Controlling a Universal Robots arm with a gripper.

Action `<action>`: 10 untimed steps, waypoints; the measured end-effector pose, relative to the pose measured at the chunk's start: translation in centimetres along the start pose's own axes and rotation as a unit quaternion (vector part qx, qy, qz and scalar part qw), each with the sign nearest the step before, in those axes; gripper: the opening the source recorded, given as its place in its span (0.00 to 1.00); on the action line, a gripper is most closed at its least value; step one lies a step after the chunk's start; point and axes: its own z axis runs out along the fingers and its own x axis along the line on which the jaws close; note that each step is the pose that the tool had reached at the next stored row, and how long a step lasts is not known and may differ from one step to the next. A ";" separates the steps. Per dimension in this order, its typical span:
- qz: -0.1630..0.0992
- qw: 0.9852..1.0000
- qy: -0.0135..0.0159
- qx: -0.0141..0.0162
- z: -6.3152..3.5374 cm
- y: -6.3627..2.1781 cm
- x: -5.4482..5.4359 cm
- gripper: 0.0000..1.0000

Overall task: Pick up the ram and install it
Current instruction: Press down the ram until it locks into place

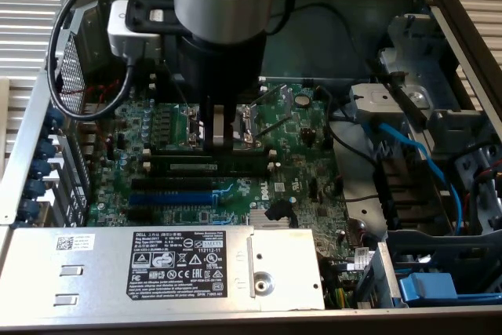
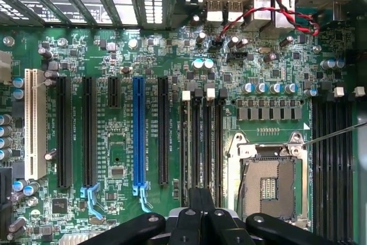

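The ram [image 1: 208, 166] is a long dark-green stick lying along one of the black slots on the motherboard, on the side toward the blue slot [image 1: 169, 196]. In the wrist view the ram [image 2: 186, 153] shows as a thin grey-green strip beside the empty black slots [image 2: 210, 153]. My gripper [image 1: 222, 143] hangs straight down over the slot bank, just behind the ram's middle. Its fingers are shut, with nothing visible between them. In the wrist view the gripper [image 2: 200, 205] is over the slot next to the ram. I cannot tell whether it touches the ram.
The open CPU socket [image 2: 269, 185] lies right beside the slots. A metal power-supply box [image 1: 176, 260] with a black label borders the board at the front. Blue cables [image 1: 416, 154] and drive bays fill the exterior view's right. Red wires [image 2: 275, 10] run near the rear ports.
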 end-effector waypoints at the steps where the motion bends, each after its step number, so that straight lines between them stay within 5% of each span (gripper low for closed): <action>1: 0.000 1.000 -0.001 0.000 -0.01 0.02 0.0 0.10; 10: 0.002 1.000 -0.003 -0.015 -0.13 0.16 0.1 0.10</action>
